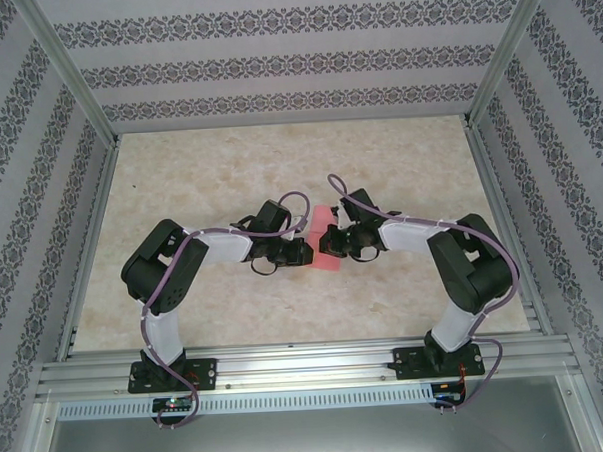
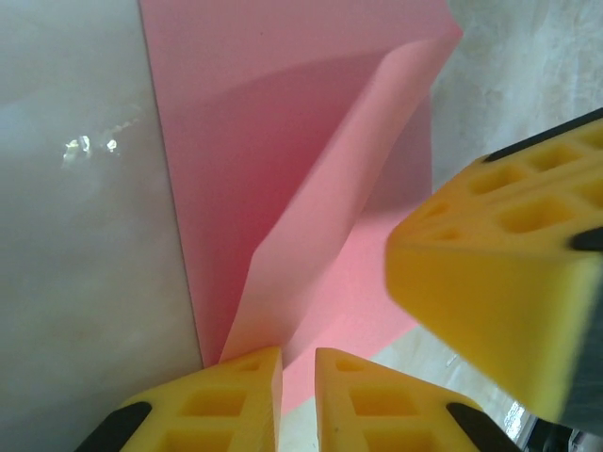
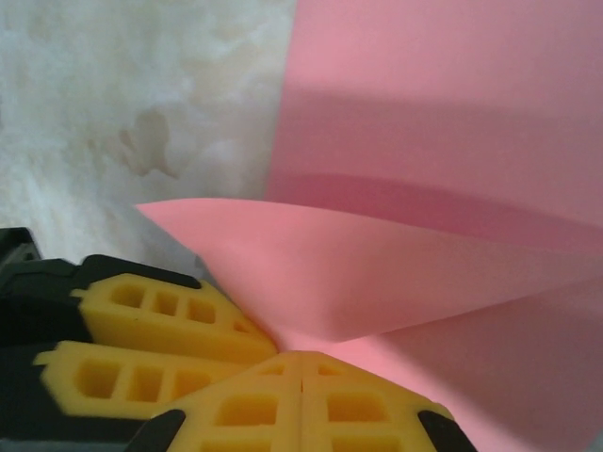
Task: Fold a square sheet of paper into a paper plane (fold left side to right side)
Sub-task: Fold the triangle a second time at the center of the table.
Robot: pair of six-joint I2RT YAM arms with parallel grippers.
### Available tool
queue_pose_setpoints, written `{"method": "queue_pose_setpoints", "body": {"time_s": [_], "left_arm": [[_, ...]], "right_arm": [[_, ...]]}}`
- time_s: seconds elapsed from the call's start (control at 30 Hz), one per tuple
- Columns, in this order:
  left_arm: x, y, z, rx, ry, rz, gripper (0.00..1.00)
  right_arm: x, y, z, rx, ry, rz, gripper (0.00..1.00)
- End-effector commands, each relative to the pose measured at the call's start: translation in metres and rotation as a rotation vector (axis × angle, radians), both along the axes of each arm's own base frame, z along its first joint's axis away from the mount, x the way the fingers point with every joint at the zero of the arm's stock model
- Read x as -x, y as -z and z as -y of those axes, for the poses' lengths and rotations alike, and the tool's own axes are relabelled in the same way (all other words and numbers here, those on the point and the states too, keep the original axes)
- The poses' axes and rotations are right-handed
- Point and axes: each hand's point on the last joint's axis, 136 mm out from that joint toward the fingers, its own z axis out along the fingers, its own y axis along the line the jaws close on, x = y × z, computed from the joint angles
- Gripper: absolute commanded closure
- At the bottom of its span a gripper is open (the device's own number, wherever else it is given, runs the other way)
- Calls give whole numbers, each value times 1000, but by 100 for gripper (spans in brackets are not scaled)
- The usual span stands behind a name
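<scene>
Thin matt paper sheet (image 2: 283, 141), glossy marbled table (image 2: 75, 282), matt yellow plastic claw fingers (image 2: 231, 400), dull metal frame rails (image 1: 308, 364)

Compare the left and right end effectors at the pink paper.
The left end effector shows a narrow slit between its fingers; the right end effector has its fingers pressed together. The left sits at the corner of the paper, its grip unclear; the right is shut beside the lifted flap. Both have yellow fingers and meet at the paper.
</scene>
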Motion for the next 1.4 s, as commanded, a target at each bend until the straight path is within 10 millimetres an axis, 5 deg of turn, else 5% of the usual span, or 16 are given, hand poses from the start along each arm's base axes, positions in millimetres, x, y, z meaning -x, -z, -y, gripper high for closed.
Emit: {"method": "queue_pose_setpoints", "body": {"time_s": [0.0,0.57,0.97,1.37], "left_arm": [[25,42,-12,-93,4,-124,82],[25,49,-18,-142,-11,-136,86],[28,63,-33,-203,-44,-180,88],[32,69,-37,-213,-49,-198,89]], "right_arm": [[-4,-1,-11,-19,-16,-7,96],[-4,13,-16,21,-30,-49,96],[-9,27,14,190,-29,-50,95],[-38,28,51,227,32,-45,95]]}}
